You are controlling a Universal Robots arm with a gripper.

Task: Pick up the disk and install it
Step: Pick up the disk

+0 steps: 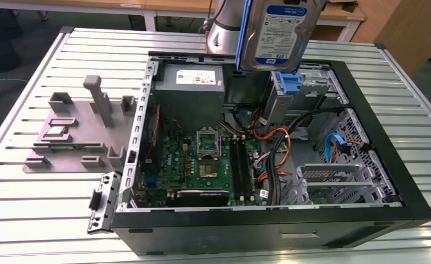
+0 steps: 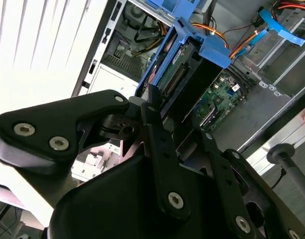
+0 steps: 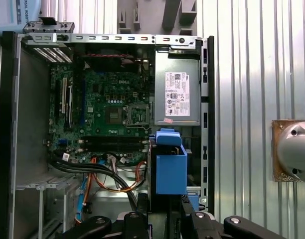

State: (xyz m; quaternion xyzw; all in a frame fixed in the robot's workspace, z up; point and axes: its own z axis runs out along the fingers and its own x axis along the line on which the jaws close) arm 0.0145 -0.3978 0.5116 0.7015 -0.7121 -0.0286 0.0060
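Working over a slatted metal tabletop [image 1: 39, 209] in a room with wooden desks [image 1: 90, 4] behind. Holding the disk [image 1: 281, 33] clamped in the pincer [image 2: 173, 107], high above the open computer case [image 1: 393, 165]. Probably risking a snag on the orange cables [image 1: 288, 144] or a knock against the drive cage [image 1: 318, 80] if coming down tilted.

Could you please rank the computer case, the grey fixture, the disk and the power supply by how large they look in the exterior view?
1. computer case
2. grey fixture
3. disk and power supply, which I would not rank: the disk hangs above the case, likely nearer the camera, so it looks enlarged.
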